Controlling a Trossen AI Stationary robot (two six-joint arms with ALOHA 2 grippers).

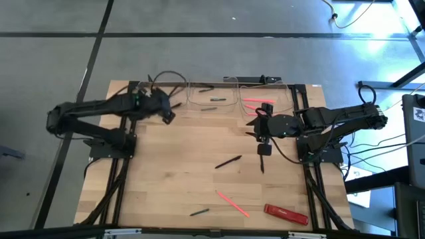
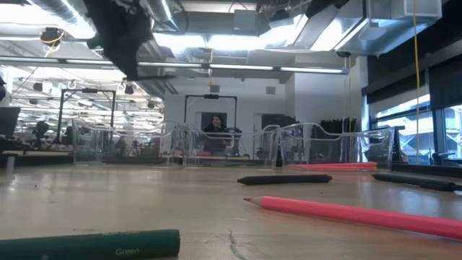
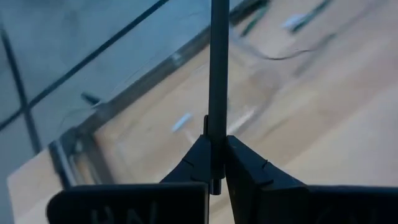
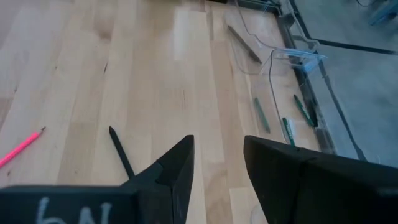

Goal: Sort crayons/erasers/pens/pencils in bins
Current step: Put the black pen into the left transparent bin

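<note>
Dark and thin, the pencil (image 3: 218, 81) clamped in the left tool (image 3: 216, 163) points straight ahead toward the clear bins (image 1: 206, 93) along the surface's far edge, while the right tool (image 4: 217, 163) waits empty, fingers apart.

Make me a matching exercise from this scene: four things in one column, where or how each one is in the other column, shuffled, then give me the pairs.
1. thin dark grey stick
2. wide flat red bar
3. right gripper
4. dark green crayon

A. open above the wooden table
B. lying closest to the low camera
C. clamped in the left gripper
D. near the table corner on the right arm's side

Pairs: 1-C, 2-D, 3-A, 4-B
</note>
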